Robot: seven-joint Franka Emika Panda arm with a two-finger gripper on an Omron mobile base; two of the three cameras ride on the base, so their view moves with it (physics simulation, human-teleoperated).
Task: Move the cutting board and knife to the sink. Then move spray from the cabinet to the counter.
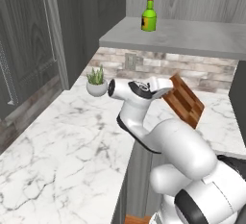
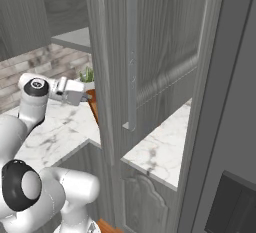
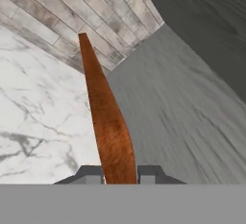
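Note:
My gripper [image 1: 166, 89] is shut on the cutting board [image 1: 185, 100], holding the brown checkered board tilted above the white marble counter [image 1: 62, 136]. In the hand view the board [image 3: 108, 122] runs edge-on away from between the two fingertips [image 3: 92, 176]. From the right base view the gripper [image 2: 85, 97] holds the board's edge [image 2: 93, 108] just left of an open door. The green spray [image 1: 149, 17] stands upright on the cabinet's pale grey shelf [image 1: 192, 38], above and behind the gripper. The knife is out of view.
A small potted plant [image 1: 97, 86] sits on the counter by the brick backsplash [image 1: 192, 69], left of the gripper. A tall grey wood-grain door [image 2: 130, 67] with a long handle stands open close to the right of the arm.

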